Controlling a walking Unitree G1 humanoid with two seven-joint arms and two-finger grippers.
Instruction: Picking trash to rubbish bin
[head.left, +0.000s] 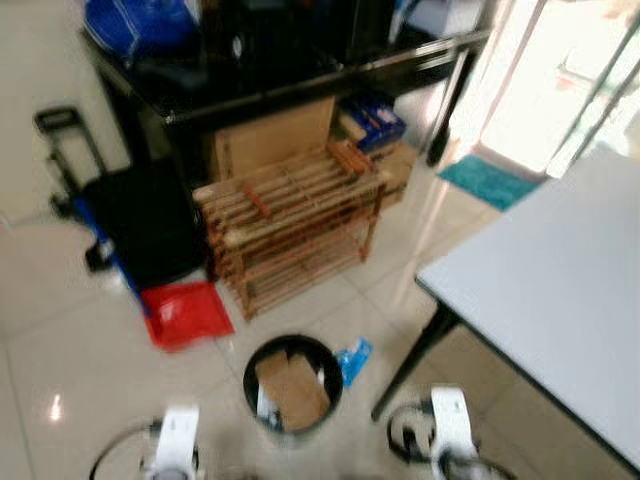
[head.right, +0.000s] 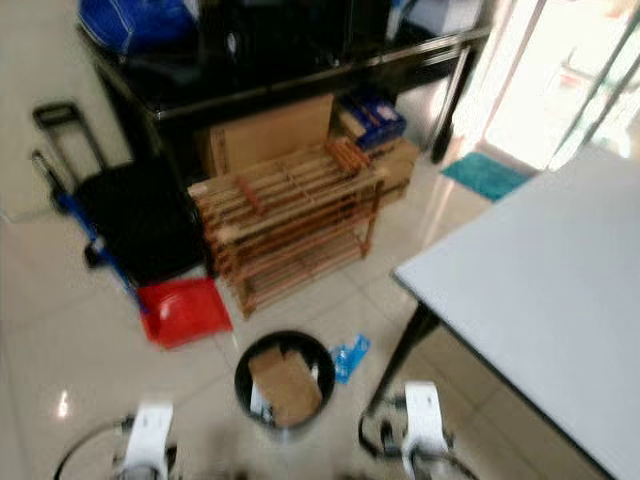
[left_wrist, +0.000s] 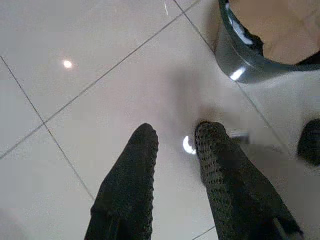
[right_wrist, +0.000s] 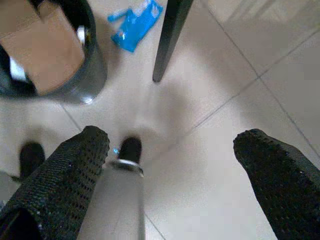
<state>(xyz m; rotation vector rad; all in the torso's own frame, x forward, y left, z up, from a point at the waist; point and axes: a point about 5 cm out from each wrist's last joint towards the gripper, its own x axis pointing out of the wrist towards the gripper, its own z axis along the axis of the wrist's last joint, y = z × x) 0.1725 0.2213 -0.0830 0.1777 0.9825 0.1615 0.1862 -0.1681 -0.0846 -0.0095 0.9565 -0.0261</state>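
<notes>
Blue wrapper (head.left: 354, 359) lies on the tiles at the bin's (head.left: 292, 385) 2 o'clock, beside the table leg (right_wrist: 167, 40). My right gripper (right_wrist: 172, 165) is spread wide for it, I guess; left gripper (left_wrist: 172, 150) hangs narrow, both empty.

White-capped silver left arm (head.left: 177, 440) and right arm (head.left: 449, 420) ringed by looping black cables, left gripper (left_wrist: 172, 142) and right gripper (right_wrist: 172, 145), long tapered black fingers (left_wrist: 127, 195), dimpled grid-textured pads

a round dark grey plastic bin (head.left: 292, 388) holds brown cardboard (head.left: 292, 390); a bright blue plastic wrapper (head.left: 353, 359) lies on cream floor tiles (head.left: 80, 350); black fingers (left_wrist: 131, 190) carry a dotted texture.
</notes>
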